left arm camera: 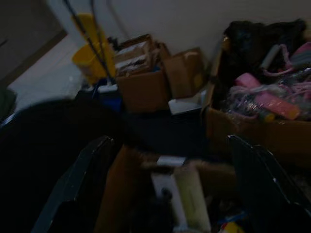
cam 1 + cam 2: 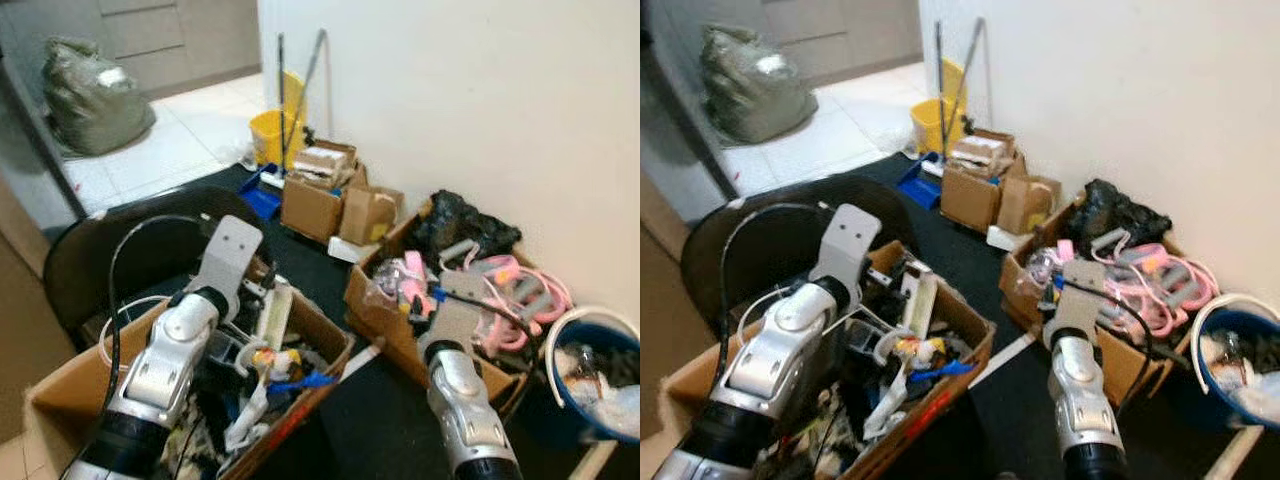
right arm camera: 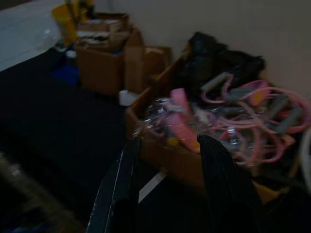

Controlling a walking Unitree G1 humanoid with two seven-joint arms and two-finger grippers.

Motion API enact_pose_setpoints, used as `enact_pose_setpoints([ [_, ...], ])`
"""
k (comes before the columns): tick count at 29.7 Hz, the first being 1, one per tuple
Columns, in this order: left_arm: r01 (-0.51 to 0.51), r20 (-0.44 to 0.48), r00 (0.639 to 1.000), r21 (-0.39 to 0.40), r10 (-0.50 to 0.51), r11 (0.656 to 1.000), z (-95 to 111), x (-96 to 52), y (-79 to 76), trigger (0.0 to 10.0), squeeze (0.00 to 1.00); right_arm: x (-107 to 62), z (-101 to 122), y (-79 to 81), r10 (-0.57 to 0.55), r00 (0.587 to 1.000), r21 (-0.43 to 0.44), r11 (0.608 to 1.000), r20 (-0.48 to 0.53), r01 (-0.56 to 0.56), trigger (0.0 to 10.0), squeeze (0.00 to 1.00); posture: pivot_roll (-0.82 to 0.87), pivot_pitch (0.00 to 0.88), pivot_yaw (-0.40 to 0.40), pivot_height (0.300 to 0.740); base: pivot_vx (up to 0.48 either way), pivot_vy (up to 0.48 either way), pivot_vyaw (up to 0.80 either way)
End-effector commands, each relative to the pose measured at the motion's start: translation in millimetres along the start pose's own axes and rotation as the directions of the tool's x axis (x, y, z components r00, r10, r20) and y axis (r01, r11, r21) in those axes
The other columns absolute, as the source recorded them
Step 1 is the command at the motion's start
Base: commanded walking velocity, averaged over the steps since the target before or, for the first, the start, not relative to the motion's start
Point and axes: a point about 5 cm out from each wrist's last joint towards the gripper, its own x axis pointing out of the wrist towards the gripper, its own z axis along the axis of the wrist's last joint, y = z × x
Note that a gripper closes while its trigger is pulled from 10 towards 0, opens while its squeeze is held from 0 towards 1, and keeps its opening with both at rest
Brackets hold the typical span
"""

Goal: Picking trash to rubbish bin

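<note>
A blue bin with a white rim [image 2: 592, 385] stands by the wall at the far right, with crumpled rubbish inside. My left gripper [image 1: 169, 141] is open, its fingers spread wide over the near cardboard box [image 2: 322, 322], which holds mixed clutter. My right gripper [image 3: 168, 140] is open too and holds nothing. It hangs just in front of a second cardboard box [image 3: 160, 155] holding pink and grey tubes [image 2: 515, 285] and a black bag [image 2: 462, 225]. Both silver forearms reach forward in the eye views, the left arm [image 2: 165, 365] and the right arm [image 2: 462, 395].
A black chair [image 2: 120, 250] stands at the left. Two smaller cardboard boxes [image 2: 335, 205], a blue dustpan [image 2: 262, 200] and a yellow mop bucket [image 2: 268, 132] line the wall further back. A grey-green sack [image 2: 95, 95] lies on the white tiles. Dark floor runs between the boxes.
</note>
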Motion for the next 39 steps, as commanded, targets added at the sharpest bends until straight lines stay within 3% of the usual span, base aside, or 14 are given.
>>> enact_pose_setpoints([
  [1,-0.019,-0.005,1.000,0.013,0.019,1.000,-1.9,0.1,3.3,10.0,0.00,-1.8,-1.0,-1.0,-0.012,1.000,0.007,1.000,-0.010,0.012,10.0,0.00,0.00,0.105,0.041,0.740,0.000,0.000,-0.80],
  [9,-0.103,0.003,0.995,-0.001,0.103,0.995,-4.0,-0.9,13.3,10.0,0.00,-2.0,0.6,-1.2,-0.013,1.000,0.008,1.000,-0.012,0.013,10.0,0.00,0.00,0.108,0.035,0.740,0.000,0.000,-0.80],
  [39,-0.070,0.032,0.997,-0.013,0.070,0.997,-2.2,2.4,8.5,10.0,0.00,-2.3,-1.7,-6.4,-0.038,0.999,-0.007,0.999,-0.035,0.038,10.0,0.00,0.00,0.101,0.042,0.740,0.000,0.000,-0.80],
])
